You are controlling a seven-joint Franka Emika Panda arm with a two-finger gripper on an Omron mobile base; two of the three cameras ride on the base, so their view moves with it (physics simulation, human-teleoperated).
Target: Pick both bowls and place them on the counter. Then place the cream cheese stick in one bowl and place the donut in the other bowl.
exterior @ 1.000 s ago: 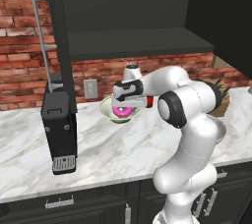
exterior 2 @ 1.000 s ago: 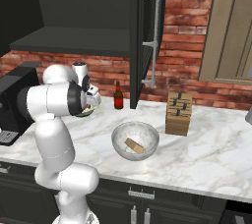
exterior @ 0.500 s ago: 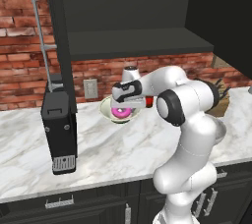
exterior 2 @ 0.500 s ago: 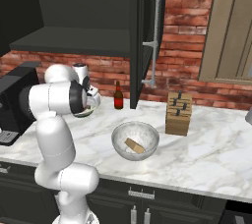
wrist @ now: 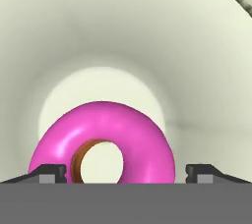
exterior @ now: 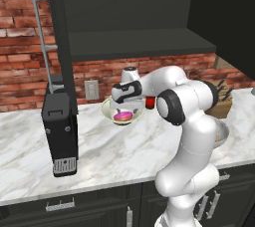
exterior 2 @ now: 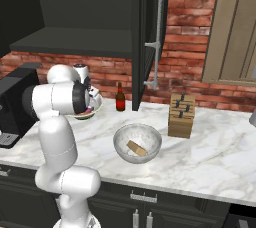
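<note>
Two bowls sit on the long white marble counter (exterior: 99, 151), which we see has bare room in front of them toward its front edge. We find the tan cream cheese stick (exterior 2: 136, 148) inside the grey-white marbled bowl (exterior 2: 137, 143). Near the brick wall, the cream flared-rim bowl (exterior: 110, 114) holds the pink-iced ring donut (wrist: 102, 142). Our two-finger gripper (wrist: 126, 173) hangs over that donut with tips spread narrower than it, gripping nothing.
</note>
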